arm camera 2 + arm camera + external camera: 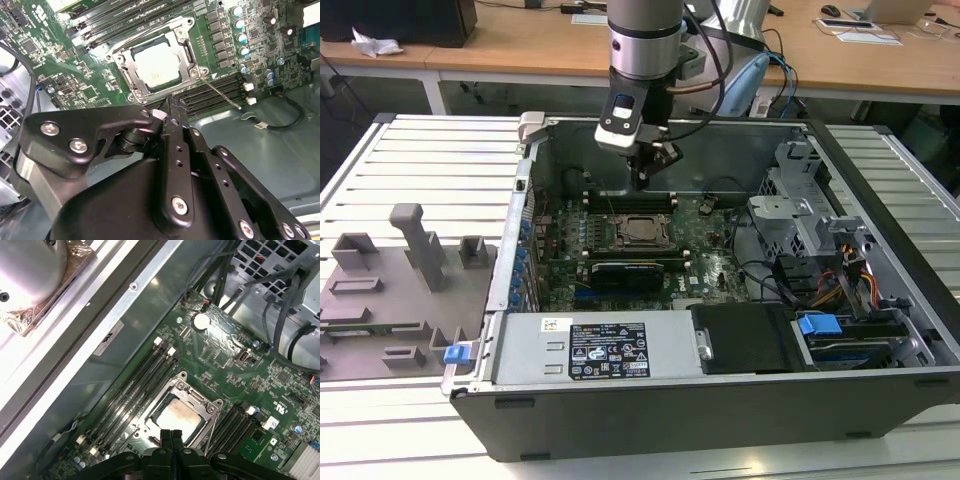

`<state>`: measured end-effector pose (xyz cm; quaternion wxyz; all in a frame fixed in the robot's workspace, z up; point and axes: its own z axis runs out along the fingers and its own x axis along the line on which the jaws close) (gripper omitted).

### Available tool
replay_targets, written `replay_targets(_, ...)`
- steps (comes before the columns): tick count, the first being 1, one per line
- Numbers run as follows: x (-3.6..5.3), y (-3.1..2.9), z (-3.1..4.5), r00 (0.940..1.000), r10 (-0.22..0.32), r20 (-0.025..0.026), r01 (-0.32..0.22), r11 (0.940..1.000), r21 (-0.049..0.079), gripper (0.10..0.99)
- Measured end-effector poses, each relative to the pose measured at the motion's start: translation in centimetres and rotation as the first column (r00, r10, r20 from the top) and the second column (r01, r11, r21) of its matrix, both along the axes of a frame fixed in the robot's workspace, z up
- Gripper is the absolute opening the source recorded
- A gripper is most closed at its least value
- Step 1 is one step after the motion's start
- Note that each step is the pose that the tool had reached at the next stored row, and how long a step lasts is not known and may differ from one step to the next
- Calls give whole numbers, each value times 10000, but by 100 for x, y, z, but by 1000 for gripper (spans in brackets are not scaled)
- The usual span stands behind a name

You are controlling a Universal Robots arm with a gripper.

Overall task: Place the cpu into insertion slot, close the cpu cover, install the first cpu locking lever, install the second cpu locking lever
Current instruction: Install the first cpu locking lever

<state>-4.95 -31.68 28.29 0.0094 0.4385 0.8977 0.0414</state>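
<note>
In the exterior view, the black two-fingered pincer (642, 178) hangs inside the open grey metal computer case (720, 160), above and just behind the square dark insertion slot (623, 232). The flat pale silver cpu (642, 229) lies in that slot.

In the second wrist view, the thin silver cpu cover (127, 70) appears to lie down around the cpu (156, 66). A thin wire locking lever (220, 93) juts out unlatched, so the lever step seems to be in hand. Doing it well likely means pressing on the lever's end, clear of the memory slots (210, 90).

In the first wrist view, the pincer's (171, 436) fingers meet with nothing between them. Their tips sit near the cover's (200, 399) edge, with the cpu (178, 414) just beyond.
</note>
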Motion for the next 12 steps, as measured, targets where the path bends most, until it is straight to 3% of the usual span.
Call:
replay_targets(5,0,0,0,9982,595,1,-595,9982,1,106)
replay_targets(9,0,0,-1,9897,1429,0,-1429,9897,0,106)
replay_targets(12,0,0,-1,9855,1694,0,-1694,9855,0,106)
